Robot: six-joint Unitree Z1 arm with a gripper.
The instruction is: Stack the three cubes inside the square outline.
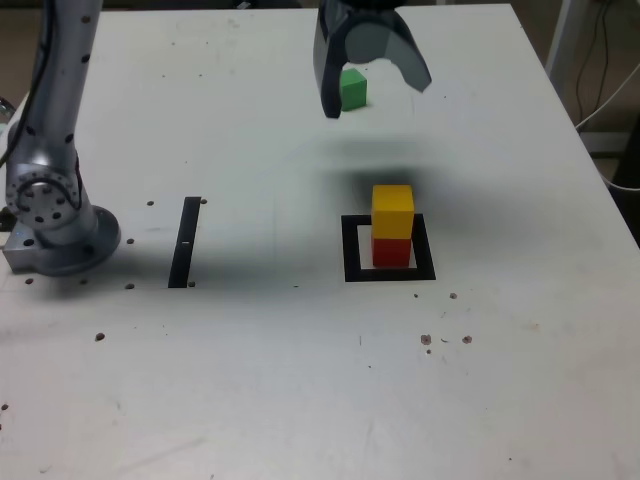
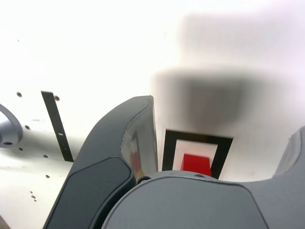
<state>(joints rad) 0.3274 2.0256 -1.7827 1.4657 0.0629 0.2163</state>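
Observation:
The yellow cube [image 1: 392,210] sits on the red cube [image 1: 391,252] inside the square outline [image 1: 350,250], right of centre in the exterior view. Farther back on the table lies the green cube [image 1: 352,88] on its own. My gripper [image 1: 378,98] hangs open and empty above the table, between the stack and the green cube, which shows just behind its left finger. In the wrist view the gripper [image 2: 224,119] spreads wide around the square outline [image 2: 167,152] and the red cube [image 2: 195,163]; the yellow cube is hidden behind the gripper's body.
A narrow black strip [image 1: 185,242] lies on the table at the exterior view's left, next to the arm's metal base [image 1: 50,215]. Small dark specks dot the white table [image 1: 300,380]. Cables hang past the table's right edge.

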